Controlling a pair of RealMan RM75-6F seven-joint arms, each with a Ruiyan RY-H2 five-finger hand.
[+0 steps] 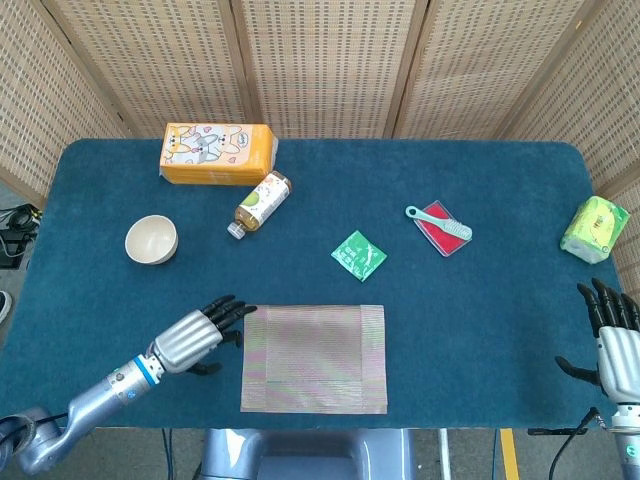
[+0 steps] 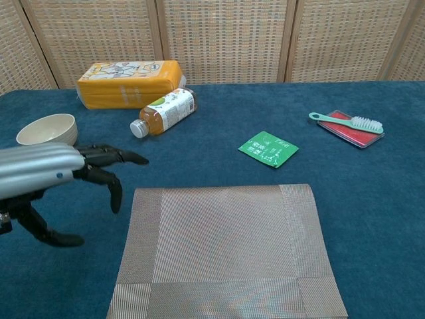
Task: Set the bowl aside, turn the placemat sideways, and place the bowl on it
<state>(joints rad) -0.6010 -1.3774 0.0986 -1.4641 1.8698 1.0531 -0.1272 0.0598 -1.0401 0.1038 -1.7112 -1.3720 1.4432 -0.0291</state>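
Bowl sits upright on the blue tabletop near the left edge, toward the far side, well apart from both hands. It holds nothing visible.

Placemat lies flat at the middle of the near edge, striped weave, wider than tall in the head view.

Left hand hovers just beside the placemat's left edge, fingers spread and extended, fingertips reaching toward the mat's far-left corner. It holds nothing. Chest view shows the thumb hanging down apart from the other fingers.

Right hand is at the near-right corner, at the table's edge, fingers apart and pointing away, empty.

Other items: orange package at the far-left part of the tabletop; bottle lying on its side just beside it; green packet near the centre; green brush resting across a red tray; light-green pack at the right edge.
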